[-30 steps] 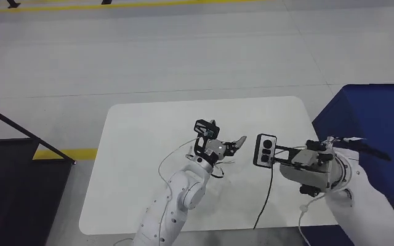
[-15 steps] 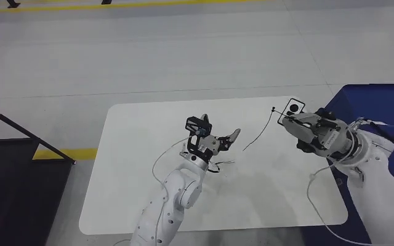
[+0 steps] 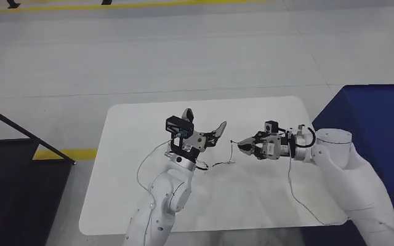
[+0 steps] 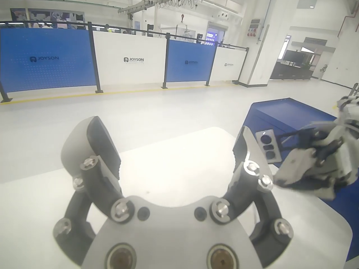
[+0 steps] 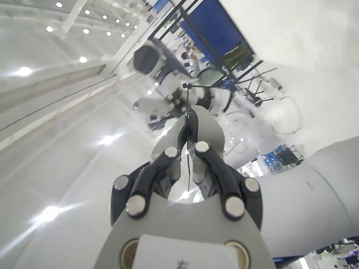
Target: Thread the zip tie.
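Right pincer (image 3: 245,147) is clamping the zip tie (image 5: 187,96), centre-right of top frame, head jutting toward left pincer (image 4: 168,138). That one is gaping wide and empty, seemingly placed to receive it.

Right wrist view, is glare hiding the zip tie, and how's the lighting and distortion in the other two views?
Right wrist view: lamp spots flare into starbursts, but away from the dark zip tie, which stands out against the pale background. Left wrist view: even light; the fence rail bows from lens distortion. Top view: flat, even light on the white table, no glare.
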